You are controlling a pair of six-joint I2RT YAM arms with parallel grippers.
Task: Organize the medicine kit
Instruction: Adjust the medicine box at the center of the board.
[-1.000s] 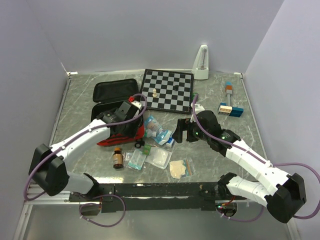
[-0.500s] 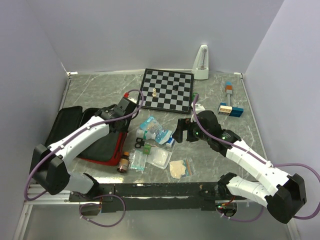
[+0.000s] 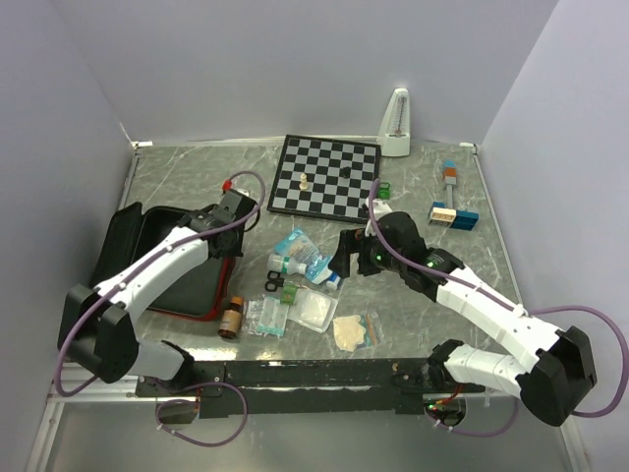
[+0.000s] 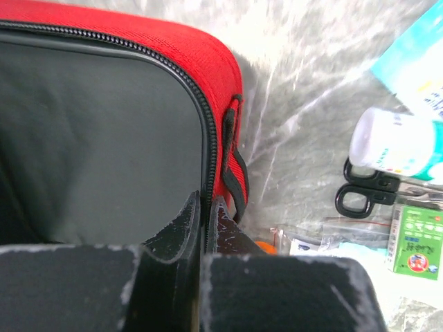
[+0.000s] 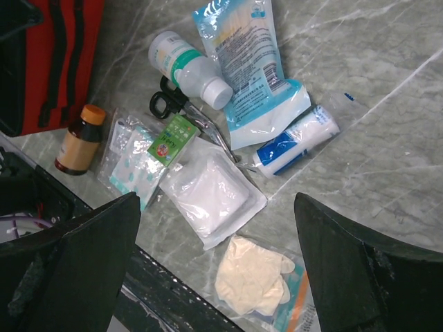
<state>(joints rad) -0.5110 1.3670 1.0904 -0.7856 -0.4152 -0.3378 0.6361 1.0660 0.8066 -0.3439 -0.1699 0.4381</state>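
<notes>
1. Your left gripper (image 4: 205,220) had its jaws pressed together on the zipped rim of the soft red zip case with black lining, the medicine kit (image 4: 173,48). The rim seemed to sit between the fingertips, though the pinch itself was partly hidden in the wrist view.
2. The medicine kit lay open, lining up, at the left side of the grey marbled table (image 3: 197,172). It was left of the loose supplies and apart from the black-and-white chessboard (image 3: 327,177) at the back.
3. Your right gripper (image 5: 216,207) hovered over the supplies with its jaws spread wide, holding nothing.
4. Below it you had a white plastic bottle with a teal label (image 5: 190,66) lying beside a blue-and-white printed pouch (image 5: 252,62), with black-handled scissors (image 5: 166,104) just under the bottle.
5. A small brown glass bottle with an orange cap (image 5: 79,142) lay just beside the kit's red edge.
6. Nearer the arms lay a small green box (image 5: 169,138), a clear packet of white gauze (image 5: 211,194), a blue-and-white bandage roll (image 5: 297,138) and a packet of cream gloves (image 5: 252,280).
</notes>
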